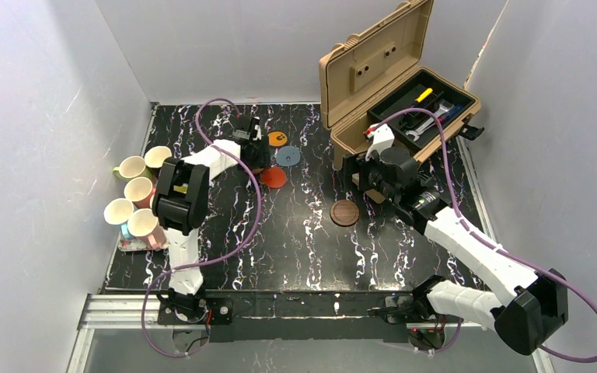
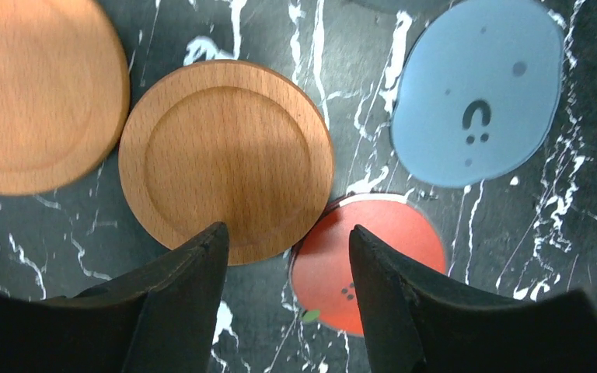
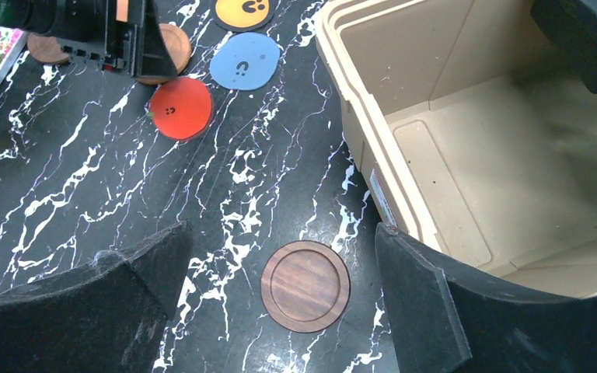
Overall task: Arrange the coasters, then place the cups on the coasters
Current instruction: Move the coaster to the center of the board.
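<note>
Pale beech wood, fine-grained with a shallow raised rim: a round beech coaster [image 2: 225,159] in the middle of the left wrist view, flat on the black, white-veined table [image 2: 62,233]. Close against its left edge, a second beech coaster [image 2: 39,93], cut off by the upper left corner. At upper right, a thin grey-blue coaster [image 2: 478,101], slightly out of round, printed with a small dark hook-and-dots mark. At lower centre, a red coaster [image 2: 385,249] with tiny dark dots, meeting the beech rim; over or under it, cannot tell. Left gripper [image 2: 286,233] low over that meeting point, jaws partly apart and clamping nothing.

In the overhead view, an orange coaster [image 1: 277,138] with a dark mark at upper centre, with grey-blue and red just below it in a short column. Well apart from these, near frame centre, a dark walnut-brown coaster [image 3: 305,285] with a turned rim, alone on the table. Above it, the right gripper [image 3: 280,233], jaws spread wide, holding nothing. Just to the right, an open tan tool case [image 3: 435,155].

At mid-left of the overhead view, five cups [image 1: 132,168] bunched together, cream inside, with green, pink and pale blue outsides. Nearest ones on a floral tray [image 1: 128,245], a brown coaster close beside it.
</note>
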Robot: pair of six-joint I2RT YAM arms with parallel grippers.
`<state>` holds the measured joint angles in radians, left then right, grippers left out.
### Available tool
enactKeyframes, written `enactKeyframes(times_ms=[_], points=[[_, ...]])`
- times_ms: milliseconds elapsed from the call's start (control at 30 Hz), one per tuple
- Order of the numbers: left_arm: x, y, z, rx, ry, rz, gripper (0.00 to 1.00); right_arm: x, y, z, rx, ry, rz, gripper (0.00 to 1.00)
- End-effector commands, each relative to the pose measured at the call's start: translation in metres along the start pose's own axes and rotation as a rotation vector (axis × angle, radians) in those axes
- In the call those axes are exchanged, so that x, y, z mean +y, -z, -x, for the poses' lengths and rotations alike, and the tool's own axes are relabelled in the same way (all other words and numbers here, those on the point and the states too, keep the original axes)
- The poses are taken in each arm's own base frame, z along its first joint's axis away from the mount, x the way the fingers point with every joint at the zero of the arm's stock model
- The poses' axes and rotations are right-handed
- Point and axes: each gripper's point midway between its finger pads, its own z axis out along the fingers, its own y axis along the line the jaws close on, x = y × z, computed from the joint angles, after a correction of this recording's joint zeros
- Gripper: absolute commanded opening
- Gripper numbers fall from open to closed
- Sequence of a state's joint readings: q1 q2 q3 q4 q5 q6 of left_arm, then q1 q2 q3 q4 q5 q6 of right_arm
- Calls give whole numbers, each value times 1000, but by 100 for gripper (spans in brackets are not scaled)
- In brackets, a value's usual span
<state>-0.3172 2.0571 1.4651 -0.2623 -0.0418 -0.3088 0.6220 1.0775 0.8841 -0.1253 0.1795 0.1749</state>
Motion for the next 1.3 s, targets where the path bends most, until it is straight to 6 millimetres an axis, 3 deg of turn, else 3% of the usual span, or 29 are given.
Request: enactKeyframes(times_ms=[0,233,467,633,767,900,1000,1100,1267], points=[[18,17,-80,252,83,66,56,-2,7,15,-63,-32,-8,95],[8,49,-125,315,184,16,56,-3,8,11,-61,-54,-16,95],[-19,69,-176,364,232,-56,54,-3,8,8,-54,-63,-17,95],[-47,83,-203,368,220,-111,54,-2,6,8,-50,-74,-15,95],[-76,90,-211,357,170,-165,54,-2,4,5,-45,-88,-17,95],[-98,98,-198,315,127,-219,53,-2,4,3,-38,-94,-16,95],[-108,112,-174,238,101,-268,53,-1,7,6,-40,-86,-13,95],[-116,138,-139,123,55,-316,55,4,10,10,-50,-51,26,95],[-109,183,-91,-14,-65,-293,70,15,15,16,-70,-6,95,99]])
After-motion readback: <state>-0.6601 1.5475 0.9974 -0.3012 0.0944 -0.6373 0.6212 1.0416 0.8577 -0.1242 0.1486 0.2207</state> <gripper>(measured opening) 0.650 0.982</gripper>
